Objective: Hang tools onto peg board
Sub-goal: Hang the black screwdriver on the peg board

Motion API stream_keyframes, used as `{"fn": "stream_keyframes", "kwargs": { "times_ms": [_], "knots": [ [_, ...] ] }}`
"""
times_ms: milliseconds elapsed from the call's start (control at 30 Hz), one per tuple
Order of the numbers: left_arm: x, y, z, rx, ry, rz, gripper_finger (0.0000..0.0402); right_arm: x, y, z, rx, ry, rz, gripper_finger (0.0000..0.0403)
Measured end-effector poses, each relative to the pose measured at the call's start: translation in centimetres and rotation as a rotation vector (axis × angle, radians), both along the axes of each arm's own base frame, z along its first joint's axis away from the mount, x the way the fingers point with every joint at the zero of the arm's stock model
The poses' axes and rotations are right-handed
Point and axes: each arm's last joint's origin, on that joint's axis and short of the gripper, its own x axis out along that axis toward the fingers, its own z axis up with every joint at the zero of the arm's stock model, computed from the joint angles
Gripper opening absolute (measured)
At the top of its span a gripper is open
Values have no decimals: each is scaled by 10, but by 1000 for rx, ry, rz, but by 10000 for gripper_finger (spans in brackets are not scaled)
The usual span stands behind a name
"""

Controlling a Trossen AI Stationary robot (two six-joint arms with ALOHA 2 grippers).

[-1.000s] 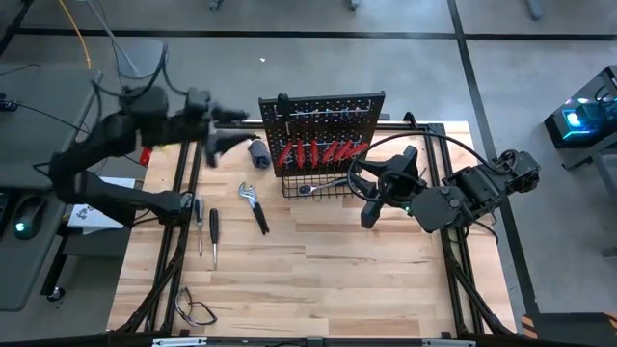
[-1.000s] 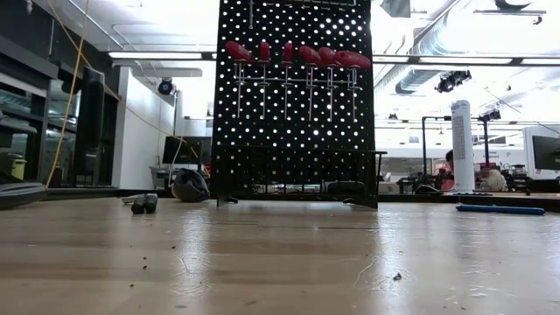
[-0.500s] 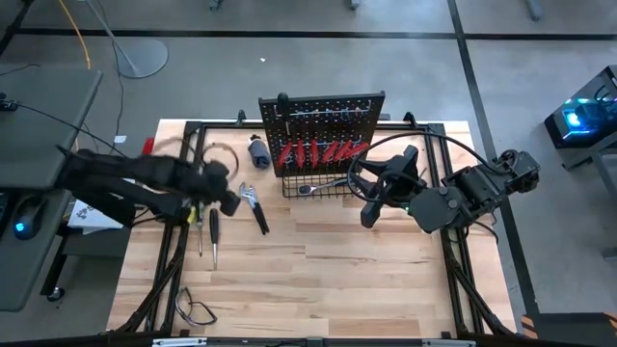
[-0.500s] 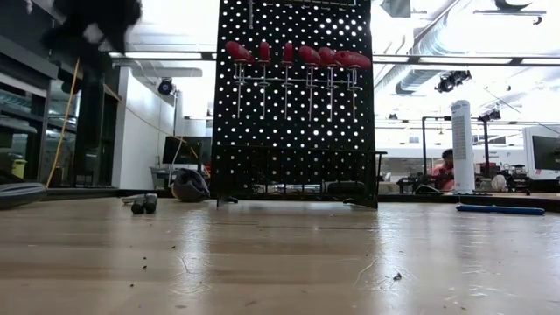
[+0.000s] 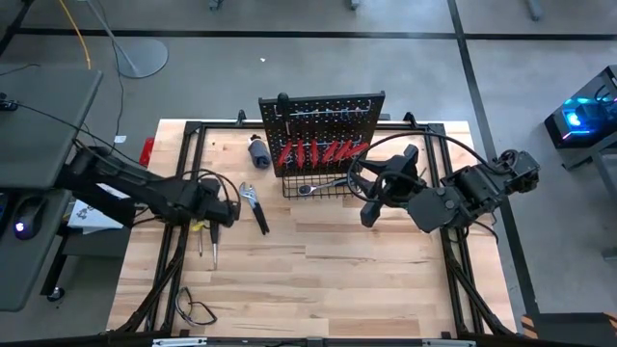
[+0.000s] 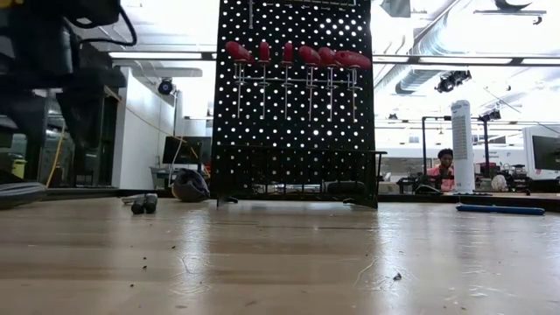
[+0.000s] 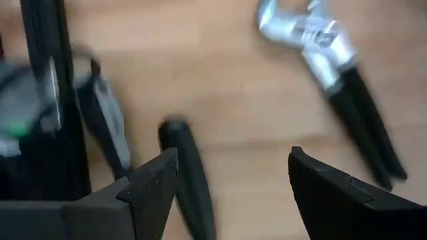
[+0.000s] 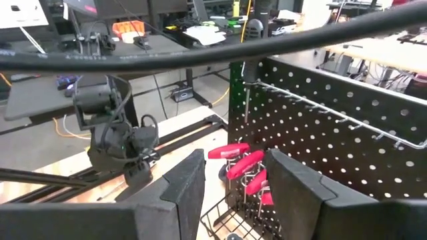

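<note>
The black peg board (image 5: pixel 323 120) (image 6: pixel 293 105) stands at the table's far middle. Several red-handled screwdrivers (image 5: pixel 313 151) (image 8: pixel 240 163) hang from its hooks, and a silver wrench (image 5: pixel 318 185) lies in its wire basket. Two black-handled screwdrivers (image 5: pixel 207 231) (image 7: pixel 190 180) and black-handled pliers (image 5: pixel 255 207) (image 7: pixel 333 73) lie flat on the wood at the left. My left gripper (image 5: pixel 218 208) (image 7: pixel 233 177) hangs open, pointing down, just above the screwdrivers. My right gripper (image 5: pixel 371 210) (image 8: pixel 230 180) waits open, high up, right of the basket.
A dark round tool (image 5: pixel 258 151) (image 6: pixel 188 185) lies left of the board. A black cable loop (image 5: pixel 198 310) sits at the near left corner. Black frame rails (image 5: pixel 178 251) run along the table's sides. A blue bar (image 6: pixel 503 209) lies far right. A person (image 6: pixel 446 164) stands in the room behind.
My left arm has swung from high beside the board's left side toward the table's near edge and come down. Its wrist has rolled and tipped until the gripper points down over the black-handled screwdrivers. The tools have not moved.
</note>
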Motion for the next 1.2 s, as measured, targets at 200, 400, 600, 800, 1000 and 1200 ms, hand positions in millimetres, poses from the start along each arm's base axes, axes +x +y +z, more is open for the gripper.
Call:
{"fn": "stream_keyframes", "kwargs": {
  "times_ms": [200,400,600,800,1000,1200],
  "knots": [
    [4,-23,-9,-38,-18,55,262,0,0,-1,2,7,7,151],
    [1,-40,-25,77,66,191,262,0,-1,-2,-6,19,4,151],
    [10,-45,-46,158,142,280,262,-1,-2,-3,-15,35,2,151],
    [22,-41,-76,154,141,339,262,-1,-2,-3,-18,41,2,151],
    [25,-37,-97,154,108,351,254,-1,-1,-4,-6,51,28,151],
    [37,-46,-91,149,56,297,128,-1,-1,-5,-1,65,46,151]
  ]
}}
